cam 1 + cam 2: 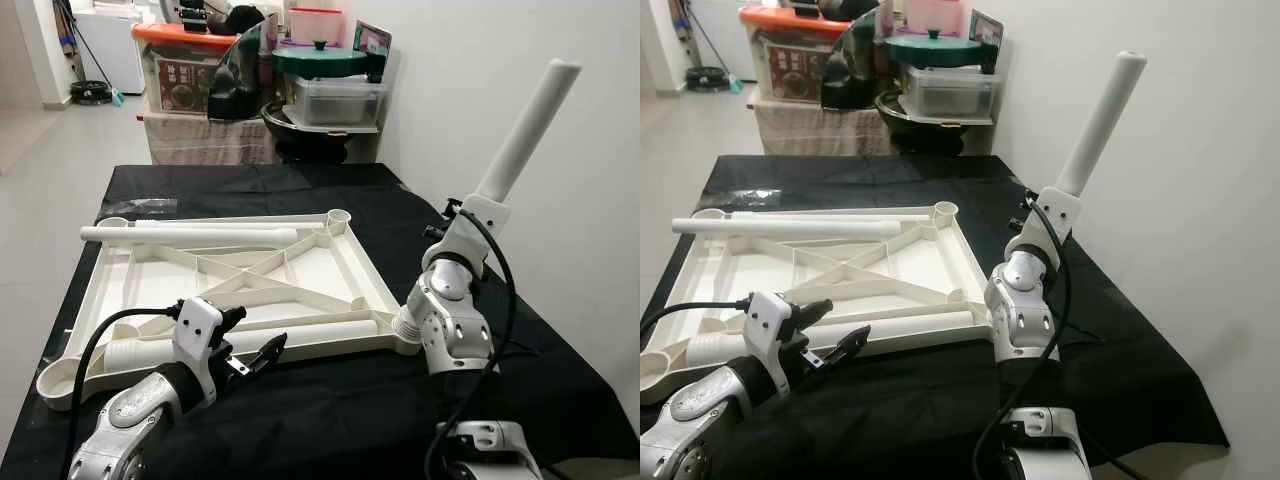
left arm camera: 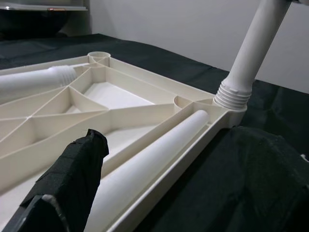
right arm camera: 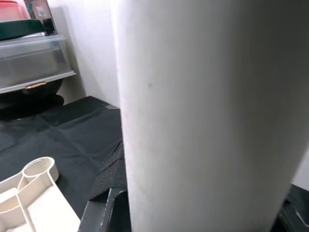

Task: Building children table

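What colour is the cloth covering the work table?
Black cloth, plain with no pattern; clearest in the left eye view.

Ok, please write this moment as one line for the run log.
right claw: shut on white plastic table leg, seated in tabletop corner | left claw: beside lying white leg | white ribbed tabletop: upside down on black cloth

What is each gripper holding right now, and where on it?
Right gripper grips the white plastic table leg at mid-length; left gripper holds nothing.

Left gripper [image 1: 262,357] seemingly parted low; right arm [image 1: 450,300] raised.
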Robot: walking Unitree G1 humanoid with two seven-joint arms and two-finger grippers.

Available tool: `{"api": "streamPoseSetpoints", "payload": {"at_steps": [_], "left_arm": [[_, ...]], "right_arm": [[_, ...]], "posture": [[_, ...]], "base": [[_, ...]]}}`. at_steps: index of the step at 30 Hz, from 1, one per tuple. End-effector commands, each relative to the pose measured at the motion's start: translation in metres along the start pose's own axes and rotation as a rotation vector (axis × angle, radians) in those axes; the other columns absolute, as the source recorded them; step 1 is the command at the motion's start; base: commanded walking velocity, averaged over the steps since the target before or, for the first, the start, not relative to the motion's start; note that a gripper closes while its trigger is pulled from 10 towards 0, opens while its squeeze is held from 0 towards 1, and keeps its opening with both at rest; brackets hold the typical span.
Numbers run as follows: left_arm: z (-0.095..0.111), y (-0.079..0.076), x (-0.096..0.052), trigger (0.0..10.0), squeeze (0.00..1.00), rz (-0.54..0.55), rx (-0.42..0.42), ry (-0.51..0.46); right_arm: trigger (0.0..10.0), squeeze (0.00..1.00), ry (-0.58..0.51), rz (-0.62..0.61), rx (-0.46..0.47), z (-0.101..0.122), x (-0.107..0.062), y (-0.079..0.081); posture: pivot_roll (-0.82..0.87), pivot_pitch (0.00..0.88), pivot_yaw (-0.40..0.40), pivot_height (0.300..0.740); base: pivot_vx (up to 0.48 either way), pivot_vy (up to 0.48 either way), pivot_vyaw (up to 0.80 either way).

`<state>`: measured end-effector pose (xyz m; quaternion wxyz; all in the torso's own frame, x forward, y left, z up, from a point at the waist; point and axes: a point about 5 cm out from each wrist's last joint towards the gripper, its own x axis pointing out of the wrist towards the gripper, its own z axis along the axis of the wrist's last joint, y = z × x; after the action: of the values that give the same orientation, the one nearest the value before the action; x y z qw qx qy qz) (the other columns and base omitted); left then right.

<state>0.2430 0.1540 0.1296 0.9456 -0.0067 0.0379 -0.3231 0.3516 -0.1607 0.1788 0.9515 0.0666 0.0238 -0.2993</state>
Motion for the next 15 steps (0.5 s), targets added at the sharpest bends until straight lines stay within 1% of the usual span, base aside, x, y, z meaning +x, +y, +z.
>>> {"api": "streamPoseSetpoints", "payload": {"at_steps": [1, 2, 7, 13, 14, 15], "left_arm": [[0.000, -0.001, 0.003, 10.0, 0.00, -0.006, 0.012, 0.002], [0.000, 0.001, 0.002, 10.0, 0.00, 0.000, 0.015, 0.001], [0.000, 0.001, 0.001, 10.0, 0.00, 0.004, 0.015, 0.002], [-0.002, -0.001, 0.002, 10.0, 0.00, 0.003, 0.012, 0.003], [-0.002, -0.001, 0.003, 10.0, 0.00, 0.000, 0.012, 0.003], [-0.002, 0.000, 0.003, 10.0, 0.00, 0.000, 0.012, 0.003]], "right_arm": [[0.0, 0.00, 0.277, -0.115, -0.153, -0.073, -0.002, -0.030], [0.0, 0.00, 0.274, -0.102, -0.167, -0.073, -0.002, -0.027], [0.0, 0.00, 0.272, -0.091, -0.182, -0.073, -0.002, -0.026], [0.0, 0.00, 0.300, -0.056, -0.194, -0.079, -0.002, -0.020], [5.2, 0.00, 0.326, 0.013, -0.188, -0.080, 0.000, -0.014], [4.6, 0.00, 0.335, 0.027, -0.185, -0.080, 0.002, -0.013]], "posture": [[0.02, 0.000, -0.085, 0.740], [0.02, 0.000, -0.088, 0.740], [0.02, 0.000, -0.091, 0.740], [0.02, 0.000, -0.088, 0.740], [0.02, 0.000, -0.088, 0.740], [0.02, 0.000, -0.088, 0.740]], "base": [[0.000, 0.000, 0.00], [0.000, 0.000, 0.00], [0.000, 0.000, 0.00], [0.000, 0.000, 0.00], [0.000, 0.000, 0.00], [0.000, 0.000, 0.00]]}}
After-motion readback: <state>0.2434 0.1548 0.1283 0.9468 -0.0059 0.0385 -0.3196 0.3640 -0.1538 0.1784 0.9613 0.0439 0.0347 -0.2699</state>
